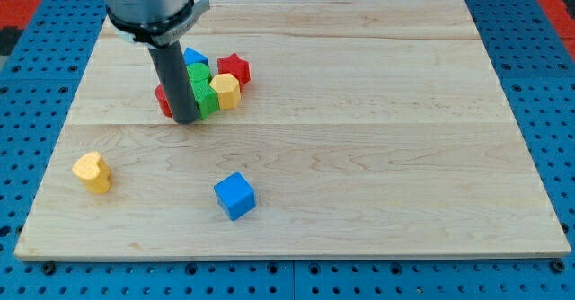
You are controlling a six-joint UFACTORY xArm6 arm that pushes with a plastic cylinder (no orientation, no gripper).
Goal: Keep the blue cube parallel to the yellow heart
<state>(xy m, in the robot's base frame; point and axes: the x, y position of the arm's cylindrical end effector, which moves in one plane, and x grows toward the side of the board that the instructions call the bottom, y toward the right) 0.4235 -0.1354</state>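
Two task blocks are seen lower left: yellow heart (92, 172), blue cube (235, 196), well apart. My tip (186, 119) is set against the upper-left cluster; a rod end effector is fitted.

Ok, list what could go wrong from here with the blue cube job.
1. My tip sits against the cluster of green, red and yellow blocks at the view's upper left; leaving carelessly may scatter them.
2. The blue cube lies turned at an angle; an off-centre push would probably spin it.
3. The yellow heart sits near the board's left edge; bumping it could send it off.
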